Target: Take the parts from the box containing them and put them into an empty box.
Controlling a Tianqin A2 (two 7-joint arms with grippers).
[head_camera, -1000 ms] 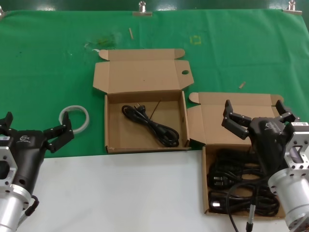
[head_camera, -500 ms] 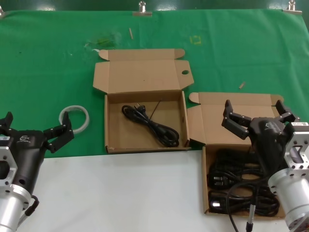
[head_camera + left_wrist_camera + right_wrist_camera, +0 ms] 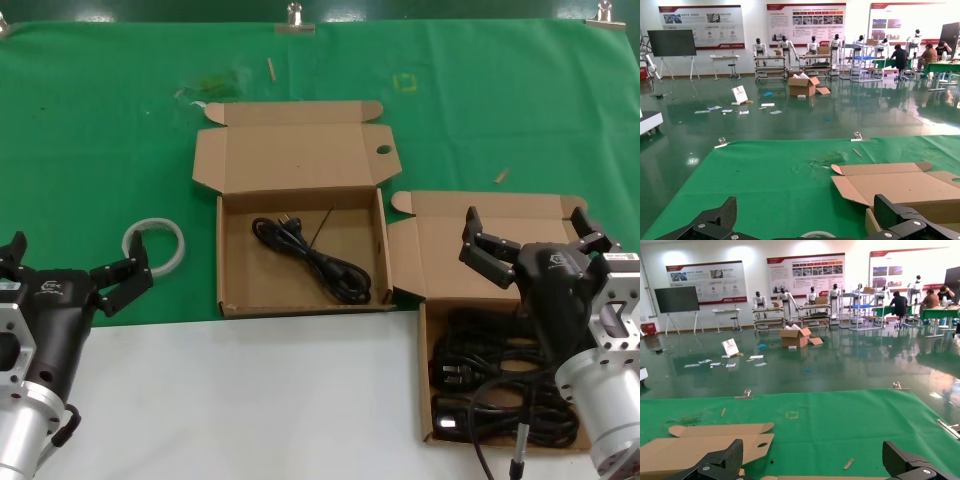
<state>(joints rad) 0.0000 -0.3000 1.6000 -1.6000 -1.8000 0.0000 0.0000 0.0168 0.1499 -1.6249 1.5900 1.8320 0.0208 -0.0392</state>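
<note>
The brown cardboard box with the parts [image 3: 425,400] lies at the front right with its lid open; several black power cords [image 3: 500,385] are piled in it. A twin box [image 3: 230,250] lies open in the middle and holds one black cord [image 3: 315,258]. My right gripper [image 3: 527,228] is open and empty, above the far end of the right box. My left gripper [image 3: 75,258] is open and empty at the front left, away from both boxes. The left wrist view shows the middle box's lid [image 3: 900,182]; the right wrist view shows it too [image 3: 700,447].
A white tape ring [image 3: 155,245] lies on the green mat [image 3: 100,130] near my left gripper. A small scrap [image 3: 501,176] lies behind the right box. Metal clips [image 3: 294,18] hold the mat's far edge. The white table front [image 3: 250,400] lies before the boxes.
</note>
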